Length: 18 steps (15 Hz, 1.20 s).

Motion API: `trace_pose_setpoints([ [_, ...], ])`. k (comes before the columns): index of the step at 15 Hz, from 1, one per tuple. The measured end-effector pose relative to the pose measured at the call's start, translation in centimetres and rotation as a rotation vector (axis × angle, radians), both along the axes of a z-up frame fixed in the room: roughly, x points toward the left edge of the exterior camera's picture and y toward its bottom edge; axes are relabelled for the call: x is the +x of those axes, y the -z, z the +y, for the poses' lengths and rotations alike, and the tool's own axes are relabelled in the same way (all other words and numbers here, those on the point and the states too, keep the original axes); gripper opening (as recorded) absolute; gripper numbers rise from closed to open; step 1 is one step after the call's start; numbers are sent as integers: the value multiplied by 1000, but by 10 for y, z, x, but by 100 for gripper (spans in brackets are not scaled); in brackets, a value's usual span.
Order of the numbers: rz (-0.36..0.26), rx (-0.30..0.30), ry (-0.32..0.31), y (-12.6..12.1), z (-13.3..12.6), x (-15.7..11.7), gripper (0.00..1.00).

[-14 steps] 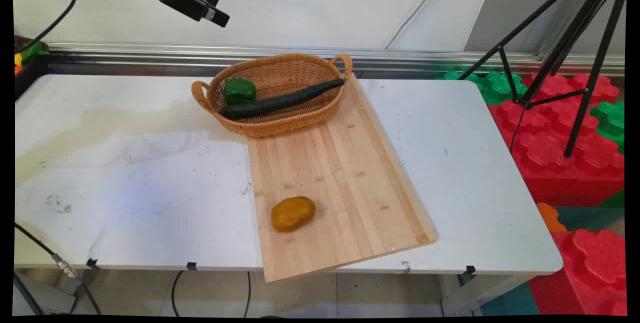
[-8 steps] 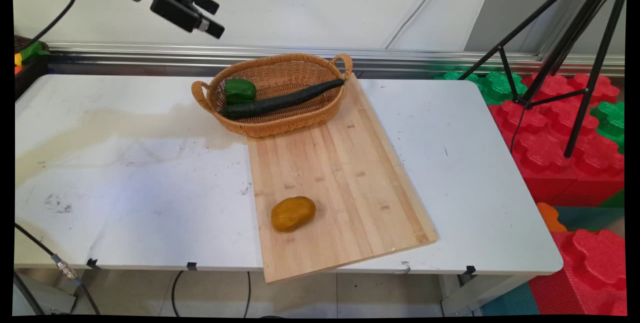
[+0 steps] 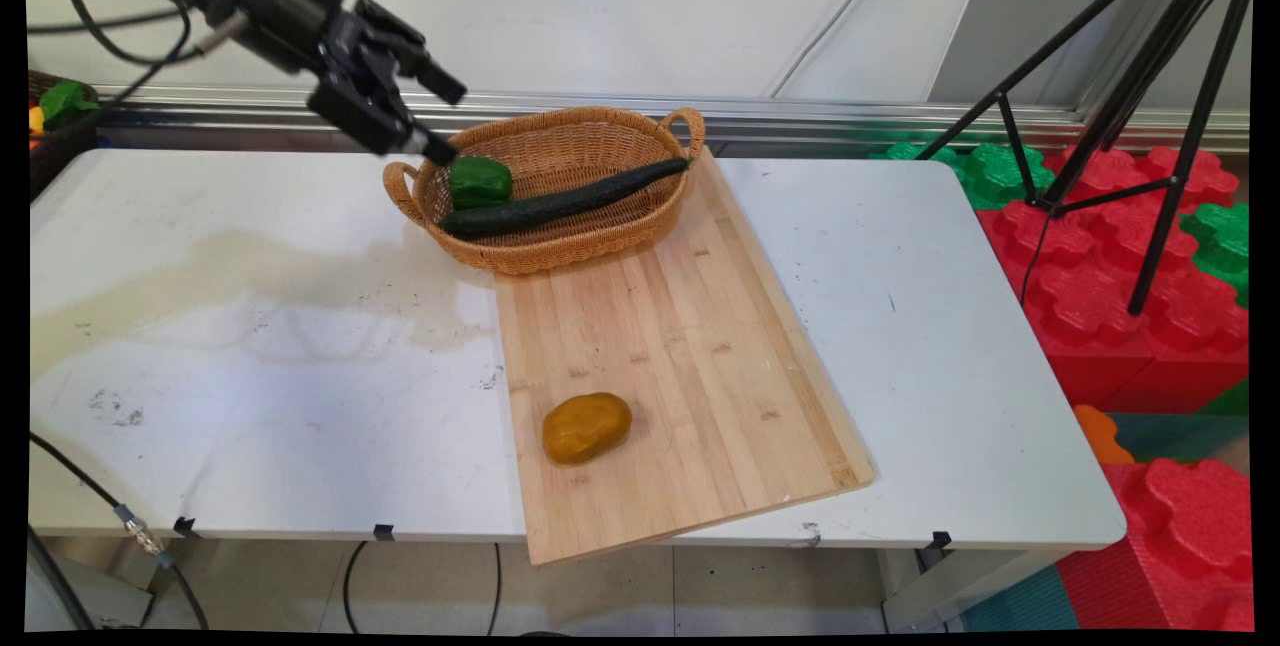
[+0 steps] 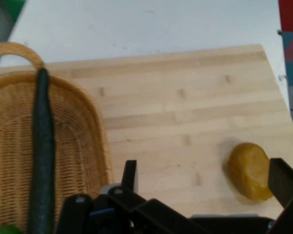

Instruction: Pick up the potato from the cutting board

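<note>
The end effector (image 3: 440,121) hangs spread wide and empty high in the air, well above the wicker basket with the green pepper (image 3: 479,182) lying beside the cucumber (image 3: 560,199) inside; the potato (image 3: 586,427) sits well apart on the cutting board (image 3: 700,366), on the counter (image 3: 250,366).

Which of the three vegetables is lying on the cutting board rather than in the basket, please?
The yellow-brown potato: it lies alone on the wooden cutting board, while the green pepper and the cucumber lie in the wicker basket.
</note>
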State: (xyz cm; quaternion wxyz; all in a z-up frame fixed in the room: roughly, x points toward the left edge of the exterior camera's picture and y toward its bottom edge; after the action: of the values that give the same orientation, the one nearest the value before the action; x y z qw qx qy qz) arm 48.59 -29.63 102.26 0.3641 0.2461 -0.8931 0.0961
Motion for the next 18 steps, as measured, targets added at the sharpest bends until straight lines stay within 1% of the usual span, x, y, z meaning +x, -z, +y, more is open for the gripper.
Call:
trace_pose_setpoints([
  [2,-17,13,21,10,2,-10,100],
  [4,-40,30,40,25,2,-23,100],
  [11,-111,104,91,84,5,-69,100],
  [18,-152,172,95,131,5,-109,100],
])
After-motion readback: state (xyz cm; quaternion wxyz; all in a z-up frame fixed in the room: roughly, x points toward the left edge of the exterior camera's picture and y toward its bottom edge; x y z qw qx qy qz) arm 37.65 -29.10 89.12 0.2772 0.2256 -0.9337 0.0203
